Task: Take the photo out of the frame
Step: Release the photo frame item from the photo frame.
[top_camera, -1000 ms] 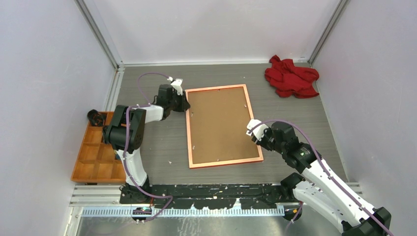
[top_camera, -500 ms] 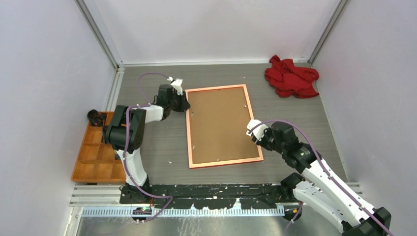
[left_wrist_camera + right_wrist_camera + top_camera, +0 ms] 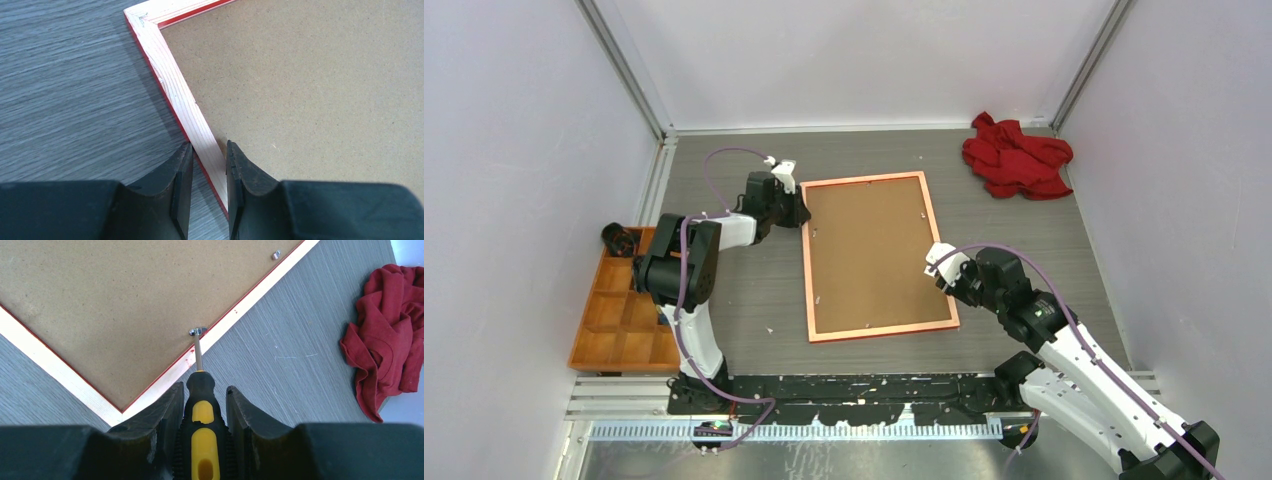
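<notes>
Frame [image 3: 172, 82]: thin rectangular pale-grained wood

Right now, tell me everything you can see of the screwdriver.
The screwdriver has a black, rubbery-looking handle with yellow inlays and a thin metal shaft. The right fingers clamp its handle from both sides. It points away from the wrist, tip at a metal clip on the frame's rim, beside the brown backing board.

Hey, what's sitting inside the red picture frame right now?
A plain brown backing board fills the thin red rectangular frame; anything beneath the board is covered.
</notes>
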`<state>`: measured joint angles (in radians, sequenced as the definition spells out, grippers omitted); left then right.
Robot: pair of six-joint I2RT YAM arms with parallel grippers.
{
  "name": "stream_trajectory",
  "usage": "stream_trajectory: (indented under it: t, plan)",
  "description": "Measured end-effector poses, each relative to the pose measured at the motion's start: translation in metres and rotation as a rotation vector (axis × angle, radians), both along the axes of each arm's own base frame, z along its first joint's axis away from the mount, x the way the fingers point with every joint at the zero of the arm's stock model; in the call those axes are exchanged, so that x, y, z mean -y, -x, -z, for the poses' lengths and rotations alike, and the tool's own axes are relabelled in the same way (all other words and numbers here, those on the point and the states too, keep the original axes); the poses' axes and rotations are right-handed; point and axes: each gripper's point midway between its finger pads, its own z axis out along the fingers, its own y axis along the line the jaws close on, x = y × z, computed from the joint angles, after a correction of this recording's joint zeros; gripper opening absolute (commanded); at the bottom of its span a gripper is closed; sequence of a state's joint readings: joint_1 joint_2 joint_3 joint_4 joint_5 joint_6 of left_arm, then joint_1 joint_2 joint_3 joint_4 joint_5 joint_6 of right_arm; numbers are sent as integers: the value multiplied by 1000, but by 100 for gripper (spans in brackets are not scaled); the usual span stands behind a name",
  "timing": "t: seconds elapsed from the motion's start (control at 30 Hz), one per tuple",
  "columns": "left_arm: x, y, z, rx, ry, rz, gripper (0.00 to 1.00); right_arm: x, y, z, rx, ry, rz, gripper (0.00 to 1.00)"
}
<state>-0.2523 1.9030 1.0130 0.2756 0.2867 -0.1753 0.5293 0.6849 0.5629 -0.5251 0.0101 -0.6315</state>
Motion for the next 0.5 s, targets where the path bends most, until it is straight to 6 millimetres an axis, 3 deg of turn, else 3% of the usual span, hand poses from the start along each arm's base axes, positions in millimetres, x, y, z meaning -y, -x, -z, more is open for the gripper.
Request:
stream_trajectory:
  t: [0.5]
  plan:
    - [0, 0, 0, 0, 0, 0, 1, 0, 1, 2, 11, 25, -32, 1]
